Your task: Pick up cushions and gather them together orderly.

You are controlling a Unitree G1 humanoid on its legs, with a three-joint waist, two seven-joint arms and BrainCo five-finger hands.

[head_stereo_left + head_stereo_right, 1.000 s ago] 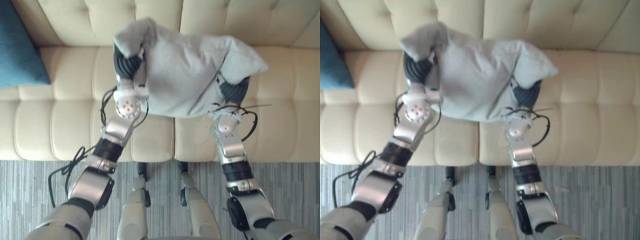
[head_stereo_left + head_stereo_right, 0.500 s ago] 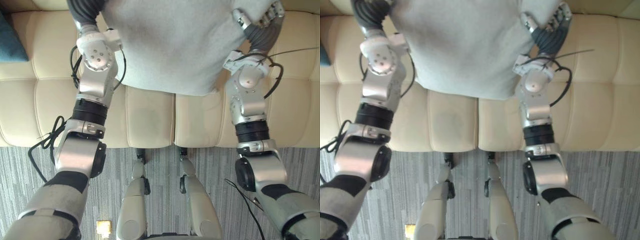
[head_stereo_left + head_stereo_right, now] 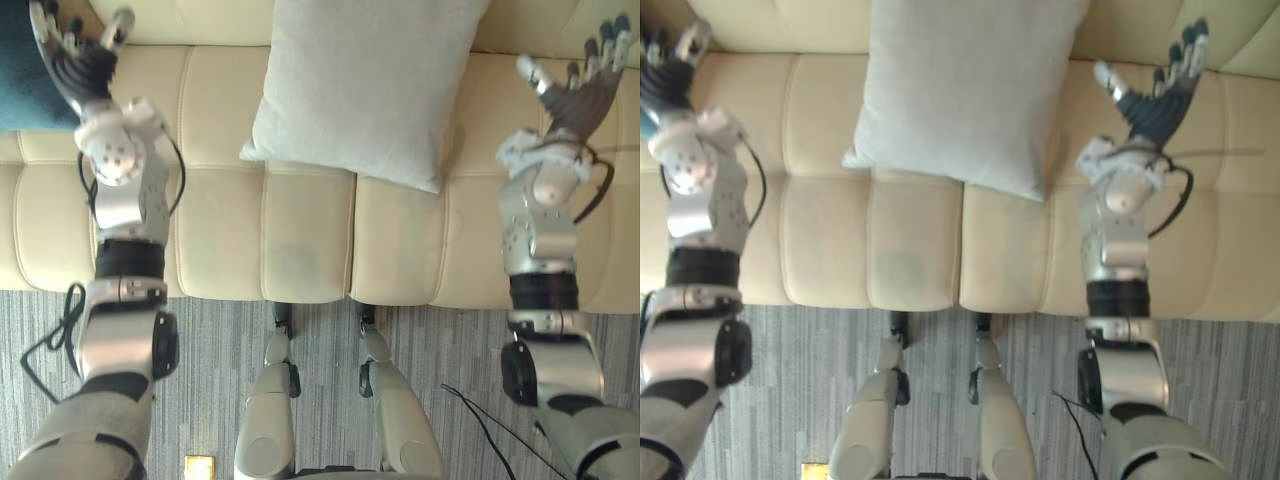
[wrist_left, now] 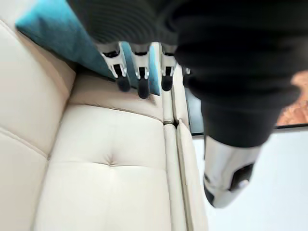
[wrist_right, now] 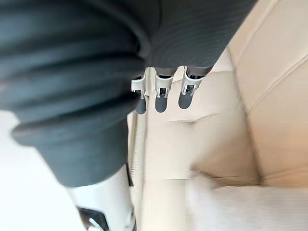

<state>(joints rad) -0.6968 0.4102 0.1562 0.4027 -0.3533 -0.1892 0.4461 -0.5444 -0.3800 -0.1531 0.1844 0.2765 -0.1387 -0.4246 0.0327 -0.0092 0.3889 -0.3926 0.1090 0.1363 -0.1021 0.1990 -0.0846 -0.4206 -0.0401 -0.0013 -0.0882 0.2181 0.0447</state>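
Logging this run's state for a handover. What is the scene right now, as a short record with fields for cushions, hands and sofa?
grey cushion: lying on the cream sofa, between the two hands, touched by neither
teal cushion: at the sofa's left end, beside the left hand
left hand: open, fingers spread, empty
right hand: open, fingers spread, empty, to the right of the grey cushion

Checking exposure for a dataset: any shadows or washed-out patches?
Left eye view: even light; the pale grey fabric cushion casts a faint shadow on the cream tufted sofa by its lower right edge. Left wrist view: a washed-out white patch past the sofa's end, near the left hand. Right wrist view: likewise beside the right hand.
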